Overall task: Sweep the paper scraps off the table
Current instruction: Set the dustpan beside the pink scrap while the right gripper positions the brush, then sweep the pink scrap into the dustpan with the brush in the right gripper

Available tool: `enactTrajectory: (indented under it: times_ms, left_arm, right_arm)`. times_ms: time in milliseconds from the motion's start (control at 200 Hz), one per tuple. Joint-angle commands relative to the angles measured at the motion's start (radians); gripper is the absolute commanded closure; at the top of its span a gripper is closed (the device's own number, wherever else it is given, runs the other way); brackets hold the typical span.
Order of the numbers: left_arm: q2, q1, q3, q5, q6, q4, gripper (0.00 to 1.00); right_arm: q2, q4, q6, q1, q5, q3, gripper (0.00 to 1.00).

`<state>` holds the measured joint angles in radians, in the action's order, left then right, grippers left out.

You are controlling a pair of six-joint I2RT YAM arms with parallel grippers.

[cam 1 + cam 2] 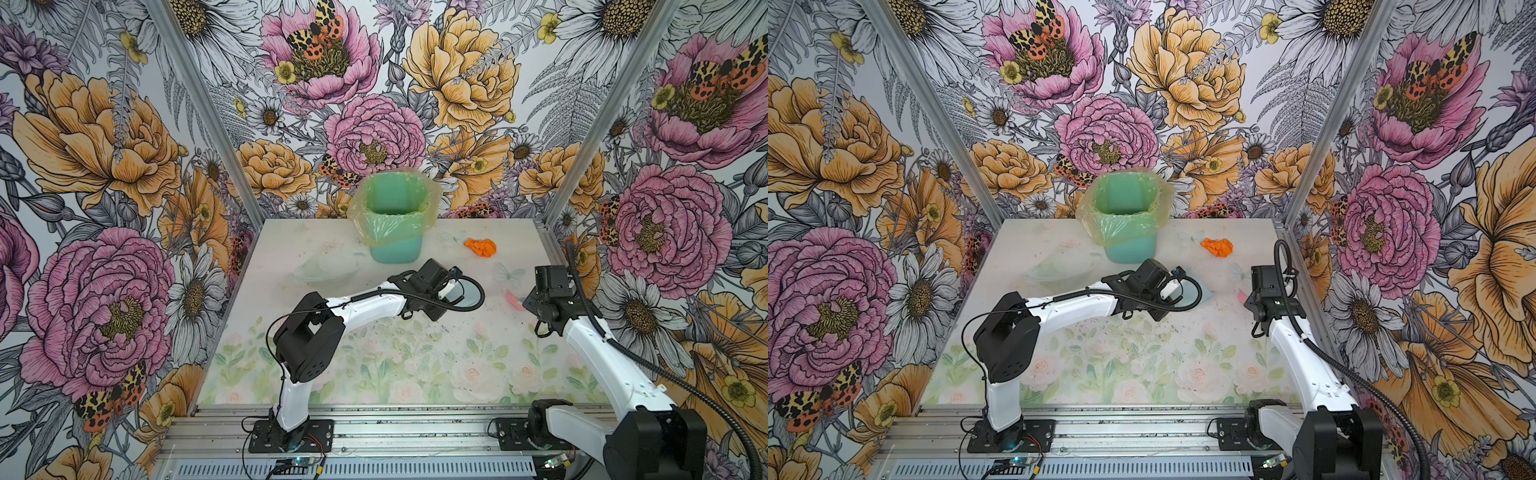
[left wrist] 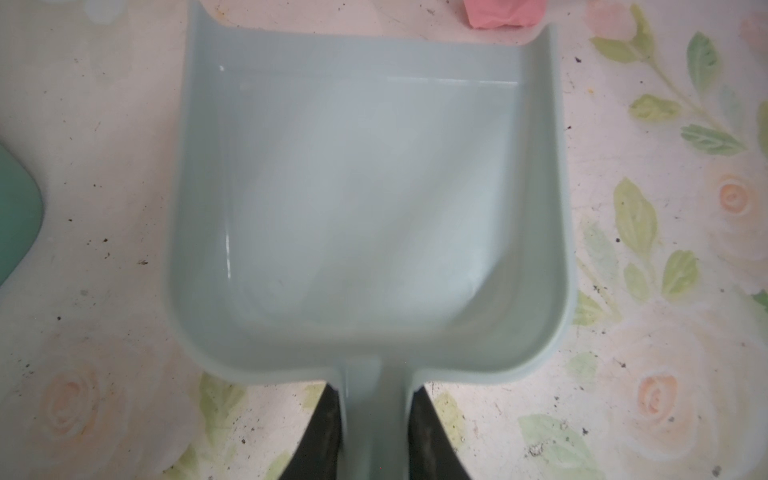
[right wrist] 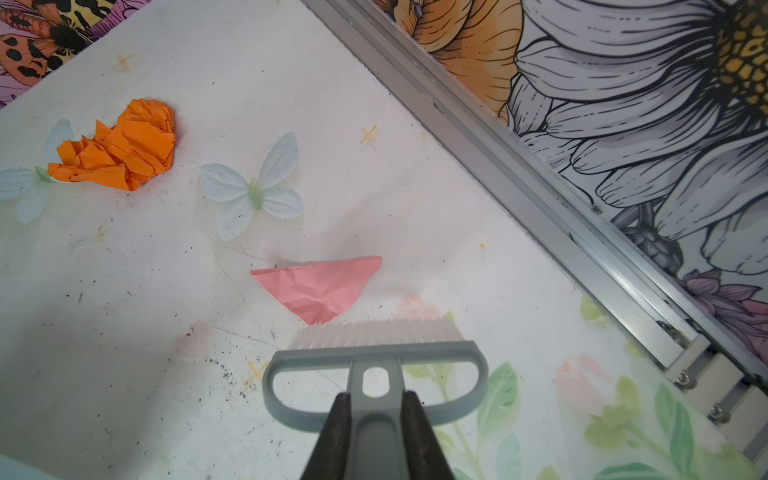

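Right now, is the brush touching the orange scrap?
Apart. The right wrist view shows bare table between the brush and the orange scrap.

Bright, even light in both top views, walls (image 1: 104, 145) bowing toward the edges; left wrist view soft and milky over the dustpan (image 2: 374, 187), one thin glare streak; right wrist view sharper, a broad grey shadow dimming the table (image 3: 104, 353) beside the brush (image 3: 374, 352).
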<state>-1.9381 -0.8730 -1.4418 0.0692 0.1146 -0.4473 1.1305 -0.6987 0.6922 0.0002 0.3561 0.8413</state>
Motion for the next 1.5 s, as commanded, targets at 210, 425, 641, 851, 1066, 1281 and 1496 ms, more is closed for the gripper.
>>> enactTrajectory:
  times_ms: [210,425,641,851,1066,1281,1496]
  left_arm:
    - [-0.042,0.002,0.006,0.047,0.018,0.025,1.00]
    - [-0.073,0.002,-0.004,0.034,0.007,0.026,1.00]
    - [-0.094,0.001,-0.009,0.031,-0.004,0.024,1.00]
    - [-0.107,0.001,-0.020,0.027,-0.003,0.015,1.00]
    - [-0.124,-0.009,-0.017,0.054,0.013,0.006,1.00]
    - [-0.140,-0.039,-0.033,0.079,0.065,-0.020,1.00]
    - [-0.149,-0.065,-0.050,0.105,0.097,-0.044,1.00]
  right_arm:
    - [0.045,0.066,0.016,-0.038,0.019,0.029,0.97]
    - [0.085,0.094,0.012,-0.055,-0.022,0.018,0.97]
    - [0.122,0.119,0.006,-0.059,-0.049,0.018,0.96]
    - [0.134,0.128,-0.003,-0.062,-0.052,0.018,0.96]
    - [0.151,0.130,-0.010,-0.065,-0.051,0.017,0.96]
    - [0.170,0.130,-0.007,-0.066,-0.062,0.000,0.96]
    - [0.231,0.135,-0.016,-0.065,-0.098,0.005,0.96]
